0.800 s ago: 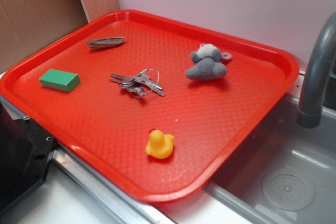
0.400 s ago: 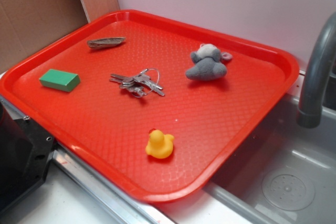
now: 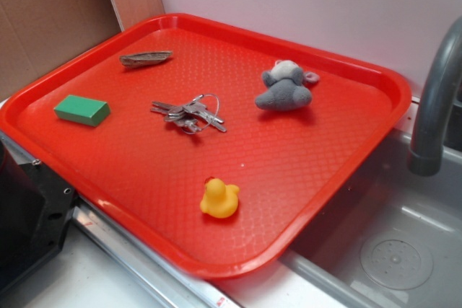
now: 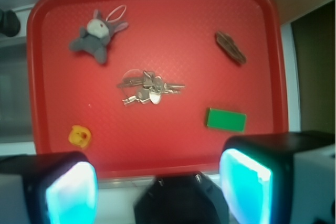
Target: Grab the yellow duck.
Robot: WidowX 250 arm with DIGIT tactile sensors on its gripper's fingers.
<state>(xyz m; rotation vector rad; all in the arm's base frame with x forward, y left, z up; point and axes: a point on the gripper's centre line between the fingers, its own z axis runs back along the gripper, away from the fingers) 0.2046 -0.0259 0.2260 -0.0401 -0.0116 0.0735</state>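
Note:
The small yellow duck (image 3: 219,199) stands upright near the front edge of the red tray (image 3: 303,164). In the wrist view the duck (image 4: 80,136) is at the tray's lower left, above my left finger. My gripper (image 4: 157,184) is open and empty, with its cyan-lit pads (image 4: 71,192) wide apart. It hovers high above the tray's near rim (image 4: 173,163), well apart from the duck. The gripper does not show in the exterior view.
On the tray lie a grey plush toy (image 3: 285,87), a bunch of keys (image 3: 189,114), a green block (image 3: 82,110) and a brown piece (image 3: 146,58). A sink with a grey faucet (image 3: 435,99) is to the right. The black robot base (image 3: 25,214) is at the front left.

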